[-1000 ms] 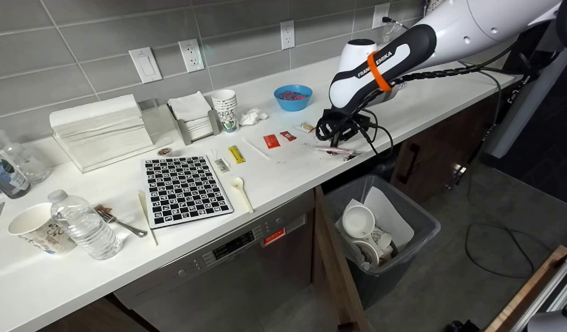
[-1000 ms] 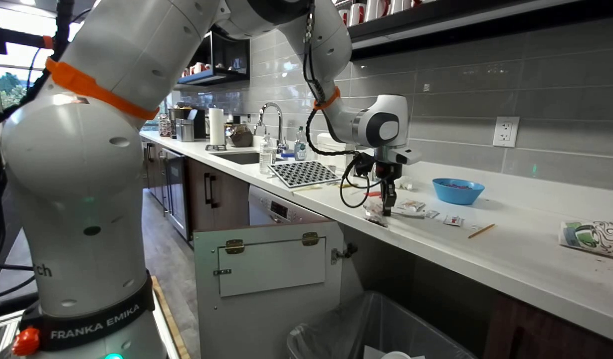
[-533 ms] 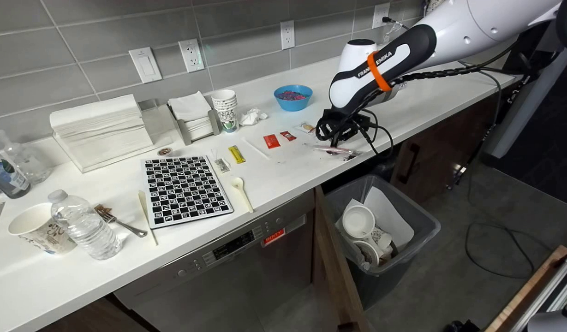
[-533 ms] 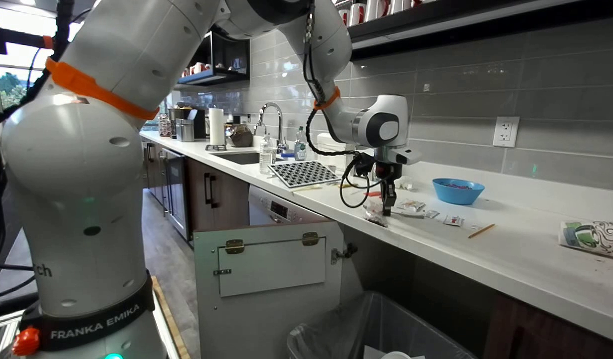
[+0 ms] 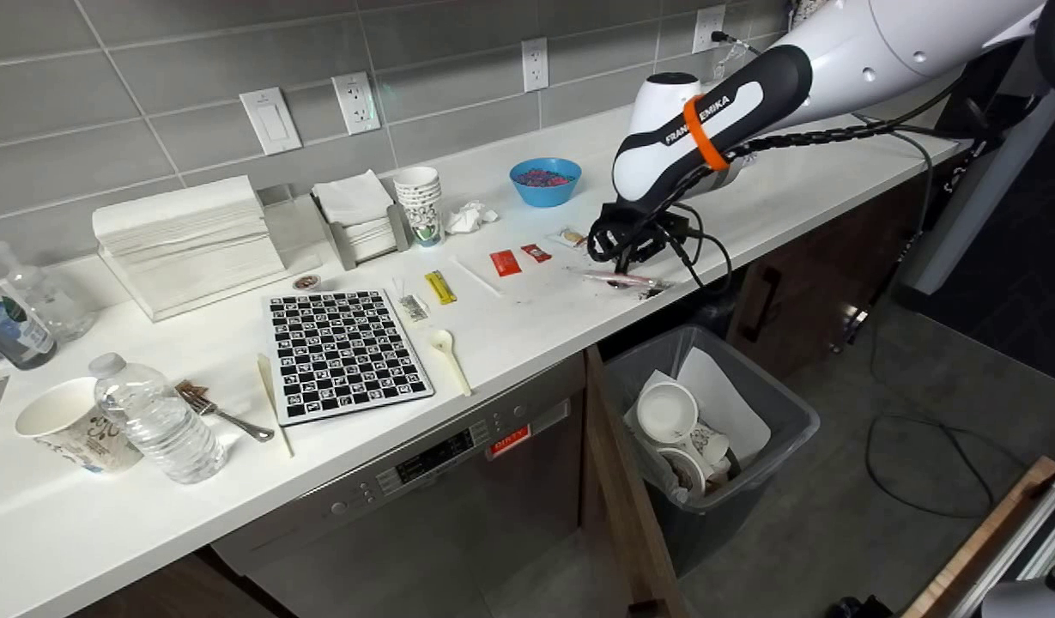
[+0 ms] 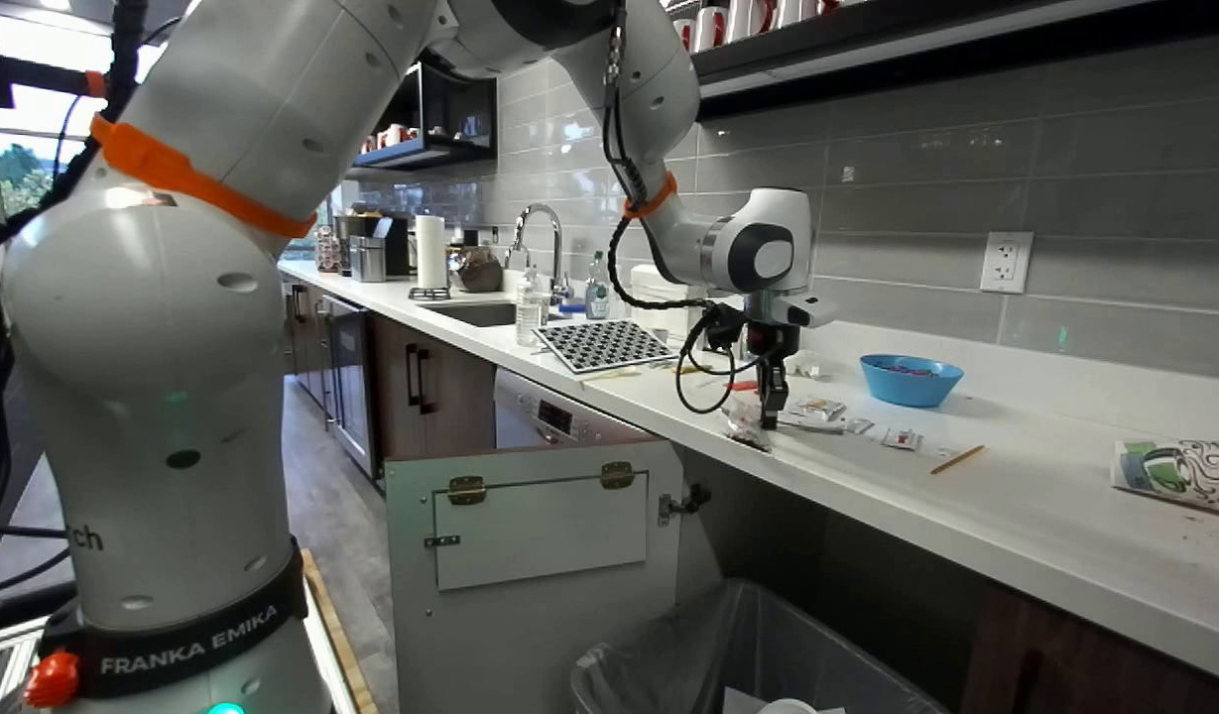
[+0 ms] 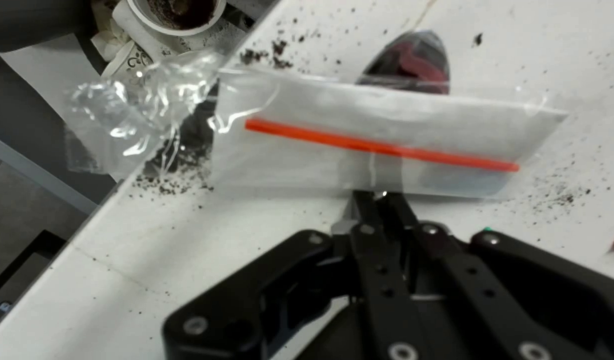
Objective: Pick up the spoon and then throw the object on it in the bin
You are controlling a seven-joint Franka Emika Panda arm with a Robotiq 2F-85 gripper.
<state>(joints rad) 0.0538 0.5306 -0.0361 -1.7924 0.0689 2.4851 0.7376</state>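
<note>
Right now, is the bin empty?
Not empty: an exterior view shows cups and a white sheet inside the bin. How full, I cannot tell.

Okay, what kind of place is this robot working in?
It's a kitchen, probably a shared or office one: there's a chrome faucet, a built-in dishwasher tagged "DIRTY", and a stack of paper cups.

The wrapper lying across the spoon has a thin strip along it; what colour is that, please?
The strip is bright orange-red, seen best in the wrist view.
</note>
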